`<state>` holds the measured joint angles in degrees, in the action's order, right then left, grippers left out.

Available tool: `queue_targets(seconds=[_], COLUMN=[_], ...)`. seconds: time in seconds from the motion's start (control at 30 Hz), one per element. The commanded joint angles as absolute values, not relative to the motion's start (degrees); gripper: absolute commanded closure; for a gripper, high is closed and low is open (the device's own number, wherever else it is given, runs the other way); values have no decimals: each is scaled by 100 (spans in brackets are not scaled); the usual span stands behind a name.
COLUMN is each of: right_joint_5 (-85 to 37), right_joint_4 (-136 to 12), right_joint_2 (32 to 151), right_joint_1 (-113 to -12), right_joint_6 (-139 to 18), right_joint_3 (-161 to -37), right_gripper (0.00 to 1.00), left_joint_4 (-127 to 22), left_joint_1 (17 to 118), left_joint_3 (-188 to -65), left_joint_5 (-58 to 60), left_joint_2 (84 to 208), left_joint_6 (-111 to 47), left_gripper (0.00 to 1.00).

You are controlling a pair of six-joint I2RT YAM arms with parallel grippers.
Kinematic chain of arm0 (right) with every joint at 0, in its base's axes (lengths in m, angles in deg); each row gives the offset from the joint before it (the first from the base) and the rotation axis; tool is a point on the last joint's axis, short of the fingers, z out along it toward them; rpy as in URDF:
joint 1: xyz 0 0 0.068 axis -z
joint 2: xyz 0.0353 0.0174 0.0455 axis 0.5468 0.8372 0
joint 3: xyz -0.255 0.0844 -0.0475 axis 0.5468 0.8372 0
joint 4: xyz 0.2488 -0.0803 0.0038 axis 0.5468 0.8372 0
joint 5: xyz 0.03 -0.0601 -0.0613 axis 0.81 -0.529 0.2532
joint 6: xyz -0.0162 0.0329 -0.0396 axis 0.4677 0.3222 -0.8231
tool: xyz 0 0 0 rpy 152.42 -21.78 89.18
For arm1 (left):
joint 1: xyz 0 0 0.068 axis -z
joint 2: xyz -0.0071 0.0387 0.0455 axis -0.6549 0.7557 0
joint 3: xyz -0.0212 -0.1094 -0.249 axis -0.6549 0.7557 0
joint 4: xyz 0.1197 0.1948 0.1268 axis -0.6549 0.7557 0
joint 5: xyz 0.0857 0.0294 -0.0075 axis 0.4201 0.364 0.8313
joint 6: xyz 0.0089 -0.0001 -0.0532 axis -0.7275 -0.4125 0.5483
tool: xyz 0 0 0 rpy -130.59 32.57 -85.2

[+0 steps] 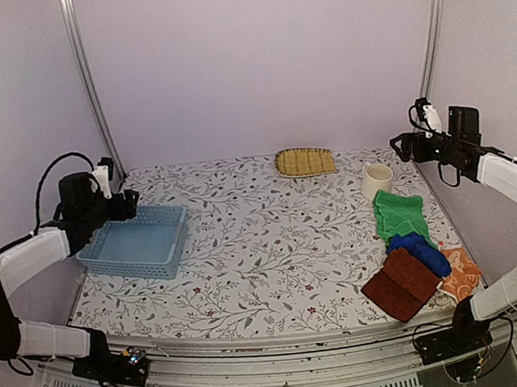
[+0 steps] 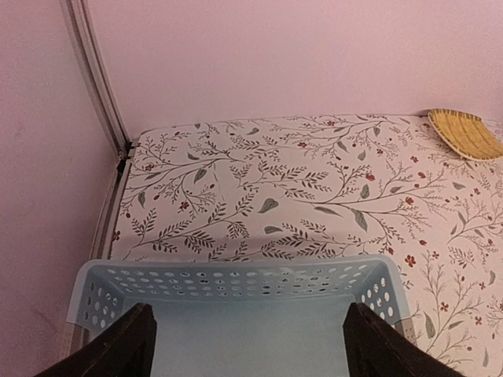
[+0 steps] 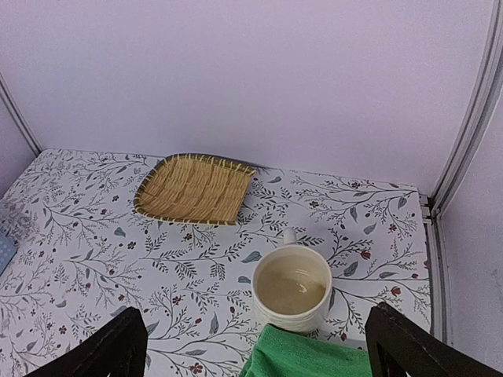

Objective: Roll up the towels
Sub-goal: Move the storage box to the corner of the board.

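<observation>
Terry cloth heaps at the floral table's (image 1: 263, 247) near right: long green towel (image 1: 398, 213), rumpled blue towel (image 1: 419, 251), folded reddish-brown towel (image 1: 402, 284), orange towel (image 1: 463, 271). My left gripper (image 2: 250, 338) and right gripper (image 3: 259, 345) gape wide, released.

I count four soft terry towels (image 1: 413, 255) on the right gripper's (image 1: 400, 145) side: one bright green (image 1: 398, 214), one royal blue (image 1: 417, 251), one dark reddish-brown (image 1: 401, 284), one orange (image 1: 463, 273). Also one cream ceramic mug (image 1: 377, 181), one yellow woven straw tray (image 1: 305, 161) and one pale blue perforated plastic basket (image 1: 130, 265).
</observation>
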<state>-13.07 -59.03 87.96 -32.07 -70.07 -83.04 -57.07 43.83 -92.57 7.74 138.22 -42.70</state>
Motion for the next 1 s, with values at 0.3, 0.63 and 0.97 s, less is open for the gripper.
queue_targets(seconds=[0.3,0.63,0.97], right_joint_5=[152,1241,1557], right_joint_4=[-5617,-5343,-5105], right_joint_2=[8140,8032,7876], right_joint_1=[-3169,-3374,-3435], right_joint_6=[-7941,-8583,-9011], right_joint_3=[-7612,-7074,-6919], right_gripper=[4,15,16], left_joint_4=[-3175,-1509,-1104], left_joint_1=[5453,5654,5132], left_joint_3=[-11158,-12095,-12360], left_joint_5=[1016,1852,1988], left_joint_2=[14205,14866,16367], left_joint_6=[-3303,-2402,-2242], left_gripper=[39,84,100])
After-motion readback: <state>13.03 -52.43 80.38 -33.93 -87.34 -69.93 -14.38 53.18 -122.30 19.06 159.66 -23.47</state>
